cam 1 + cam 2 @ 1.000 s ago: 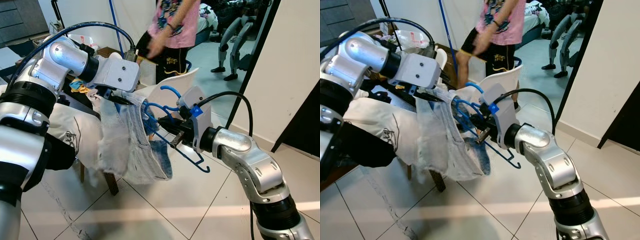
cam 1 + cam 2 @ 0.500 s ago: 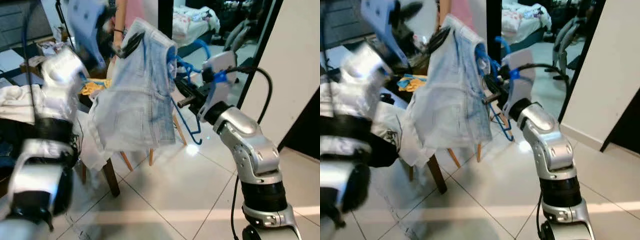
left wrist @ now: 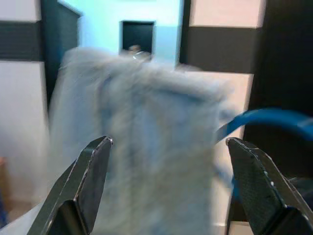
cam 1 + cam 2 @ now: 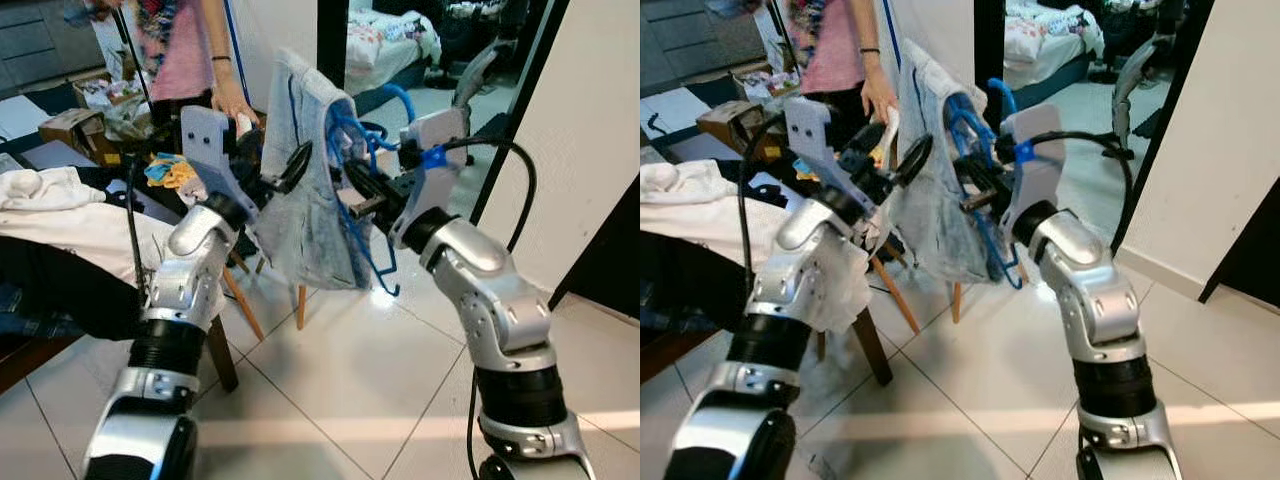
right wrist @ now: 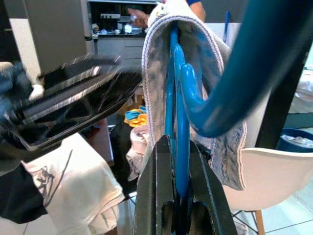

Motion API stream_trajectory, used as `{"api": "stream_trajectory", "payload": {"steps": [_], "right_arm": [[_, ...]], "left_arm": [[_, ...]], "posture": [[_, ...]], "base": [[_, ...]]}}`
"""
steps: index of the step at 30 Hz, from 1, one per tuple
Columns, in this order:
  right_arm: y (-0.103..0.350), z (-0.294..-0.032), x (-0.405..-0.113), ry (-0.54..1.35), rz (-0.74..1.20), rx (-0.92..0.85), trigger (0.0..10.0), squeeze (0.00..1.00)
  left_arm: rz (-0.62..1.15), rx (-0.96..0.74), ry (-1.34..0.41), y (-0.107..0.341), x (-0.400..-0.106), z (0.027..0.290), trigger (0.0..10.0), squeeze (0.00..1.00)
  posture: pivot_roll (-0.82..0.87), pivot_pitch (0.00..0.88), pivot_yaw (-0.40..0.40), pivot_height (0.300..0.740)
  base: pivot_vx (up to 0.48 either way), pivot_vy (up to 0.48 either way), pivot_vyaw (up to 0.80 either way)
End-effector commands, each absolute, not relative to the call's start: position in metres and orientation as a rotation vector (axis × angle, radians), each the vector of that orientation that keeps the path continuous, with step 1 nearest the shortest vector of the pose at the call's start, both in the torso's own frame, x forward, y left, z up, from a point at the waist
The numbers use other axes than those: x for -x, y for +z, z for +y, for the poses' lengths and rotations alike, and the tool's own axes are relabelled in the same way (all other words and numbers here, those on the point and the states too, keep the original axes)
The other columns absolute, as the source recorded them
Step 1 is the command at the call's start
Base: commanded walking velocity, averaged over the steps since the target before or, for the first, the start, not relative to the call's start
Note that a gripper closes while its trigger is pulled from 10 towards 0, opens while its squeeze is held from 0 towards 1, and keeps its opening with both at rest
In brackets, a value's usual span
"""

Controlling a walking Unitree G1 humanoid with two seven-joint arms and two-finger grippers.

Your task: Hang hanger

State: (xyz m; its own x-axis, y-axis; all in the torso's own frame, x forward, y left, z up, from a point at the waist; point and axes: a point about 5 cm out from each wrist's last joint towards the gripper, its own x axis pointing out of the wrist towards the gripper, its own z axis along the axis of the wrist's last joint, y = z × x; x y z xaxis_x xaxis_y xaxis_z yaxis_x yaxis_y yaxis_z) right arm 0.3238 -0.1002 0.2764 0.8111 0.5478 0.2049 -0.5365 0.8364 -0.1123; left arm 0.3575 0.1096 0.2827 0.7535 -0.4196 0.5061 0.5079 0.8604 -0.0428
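A: How far along was it?

B: Partway, I'd judge; the pale denim garment (image 4: 315,190) was draped over the blue hanger (image 4: 352,170), held up in the air at centre; no rail was visible, so hanging remained.

A: And the claws?

B: The right gripper (image 5: 177,161) was clenched on the hanger; the left gripper (image 3: 171,191) stood released, just beside the cloth at nine o'clock.

A: Orientation?

B: Hook (image 4: 395,98) toward twelve o'clock; long axis seemed roughly edge-on to the head camera.
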Motion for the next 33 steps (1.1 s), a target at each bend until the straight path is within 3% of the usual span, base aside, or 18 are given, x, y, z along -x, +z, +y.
{"api": "stream_trajectory", "payload": {"steps": [1,11,12,13,14,24,26,28,29,33], "right_arm": [[0.284,-0.098,-0.322,0.586,-0.28,0.047,0.0,0.0],[0.285,-0.096,-0.322,0.602,-0.283,0.047,0.0,0.0],[0.285,-0.096,-0.321,0.603,-0.284,0.047,0.0,0.0],[0.285,-0.096,-0.321,0.603,-0.285,0.046,0.0,0.0],[0.286,-0.097,-0.321,0.599,-0.287,0.048,0.0,0.0],[0.285,-0.101,-0.322,0.582,-0.288,0.058,0.0,0.0],[0.286,-0.101,-0.323,0.583,-0.292,0.057,0.0,0.0],[0.287,-0.1,-0.323,0.584,-0.293,0.056,0.0,0.0],[0.287,-0.099,-0.322,0.59,-0.297,0.054,0.0,0.0],[0.288,-0.098,-0.321,0.602,-0.298,0.053,0.0,0.0]], "left_arm": [[-0.476,0.19,-0.508,0.279,-0.354,0.105,10.0,0.0],[-0.427,0.12,-0.412,0.275,-0.354,0.107,10.0,0.0],[-0.417,0.092,-0.379,0.274,-0.355,0.11,9.3,0.0],[-0.403,0.074,-0.34,0.273,-0.356,0.113,9.3,0.0],[-0.385,0.038,-0.309,0.27,-0.357,0.118,5.9,0.0],[-0.293,-0.079,-0.292,0.255,-0.353,0.123,5.5,0.0],[-0.277,-0.094,-0.286,0.25,-0.354,0.123,4.2,0.0],[-0.273,-0.097,-0.283,0.249,-0.355,0.124,4.2,0.0],[-0.28,-0.097,-0.276,0.25,-0.355,0.125,0.2,0.0],[-0.335,-0.097,-0.263,0.262,-0.357,0.127,0.0,0.0]], "posture": [[0.0,0.076,0.018,0.74],[0.0,0.078,0.019,0.74],[0.0,0.078,0.021,0.74],[0.0,0.078,0.021,0.74],[0.0,0.077,0.023,0.74],[0.0,0.077,0.026,0.74],[0.0,0.075,0.027,0.74],[0.0,0.075,0.027,0.74],[-0.01,0.072,0.028,0.74],[-0.01,0.072,0.029,0.74]], "base": [[0.0,0.0,0.0],[0.0,0.0,0.0],[0.0,0.0,0.0],[0.0,0.0,0.0],[0.0,0.0,0.0],[0.0,0.0,0.0],[0.0,0.0,0.0],[0.0,0.0,0.0],[0.0,0.0,0.0],[0.0,0.0,0.0]]}}
